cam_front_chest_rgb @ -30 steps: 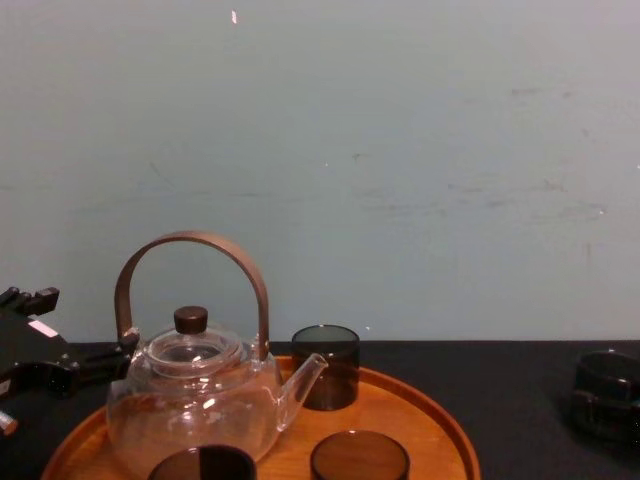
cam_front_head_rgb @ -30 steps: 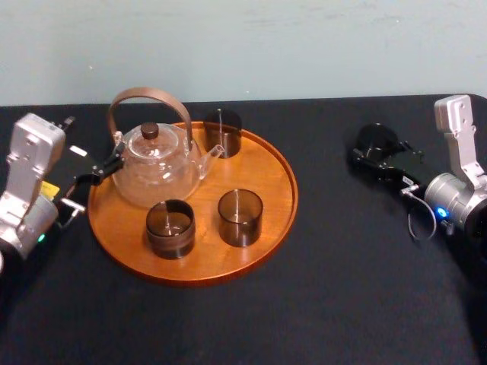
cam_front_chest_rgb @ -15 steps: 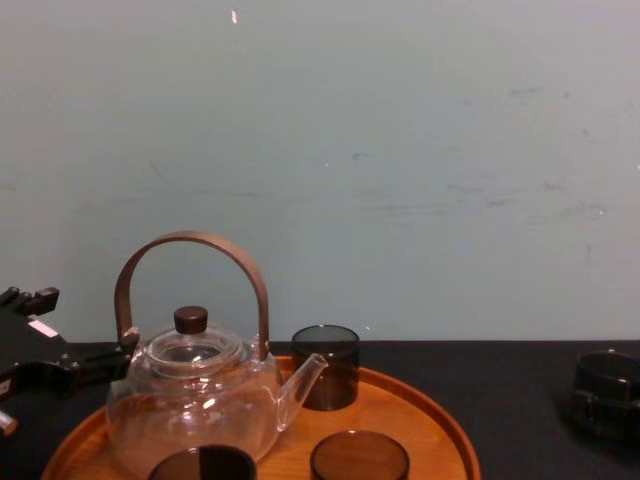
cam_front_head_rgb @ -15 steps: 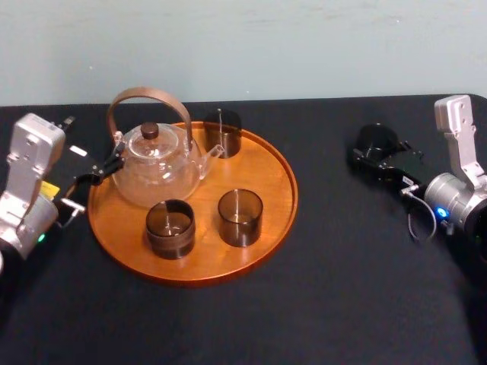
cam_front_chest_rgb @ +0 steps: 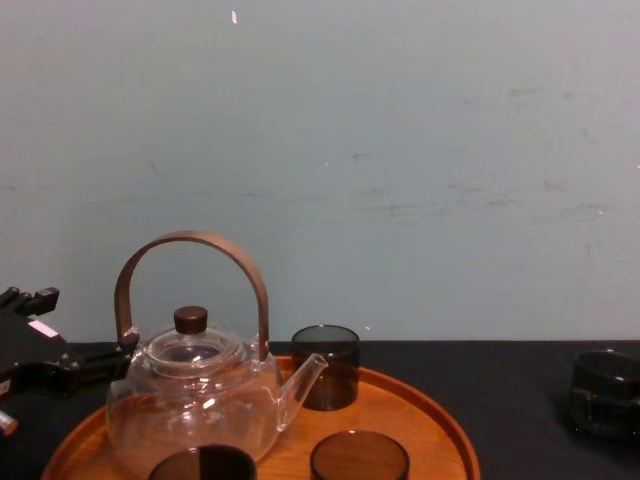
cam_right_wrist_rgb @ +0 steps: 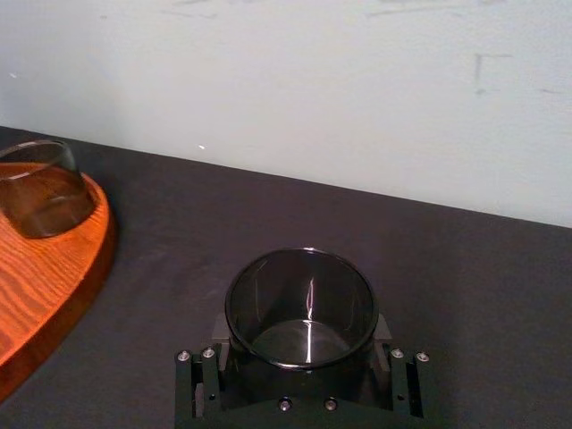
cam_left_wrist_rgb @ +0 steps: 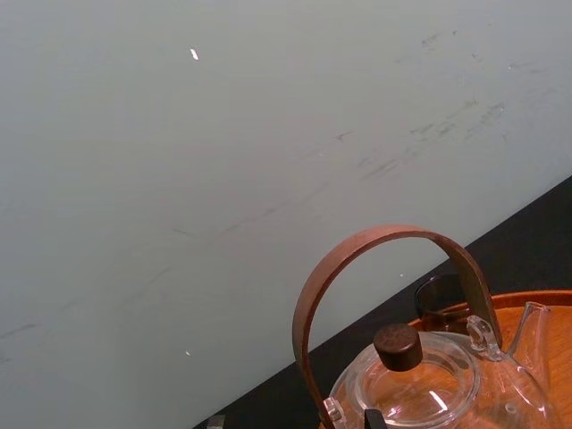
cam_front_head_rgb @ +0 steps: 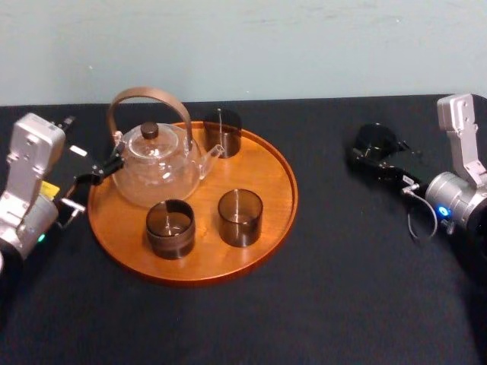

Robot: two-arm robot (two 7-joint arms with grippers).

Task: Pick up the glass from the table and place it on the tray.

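A dark smoked glass point(cam_front_head_rgb: 378, 137) sits at the right of the black table point(cam_front_head_rgb: 342, 289), well apart from the tray. My right gripper point(cam_front_head_rgb: 378, 153) is shut on the glass point(cam_right_wrist_rgb: 299, 295), one finger on each side of its lower wall. The chest view has the held glass point(cam_front_chest_rgb: 603, 383) at its right edge. The round orange-brown tray point(cam_front_head_rgb: 270, 179) lies left of centre. My left gripper point(cam_front_head_rgb: 99, 171) is parked at the tray's left rim, beside the teapot.
On the tray stand a glass teapot point(cam_front_head_rgb: 156, 171) with a brown arched handle and three more smoked glasses point(cam_front_head_rgb: 222, 131) point(cam_front_head_rgb: 170, 226) point(cam_front_head_rgb: 240, 217). Bare wood shows on the tray's right side. Open black tabletop lies between the tray and my right gripper.
My right arm has stayed in place with the glass between its fingers. The left arm and everything on the tray have stayed still.
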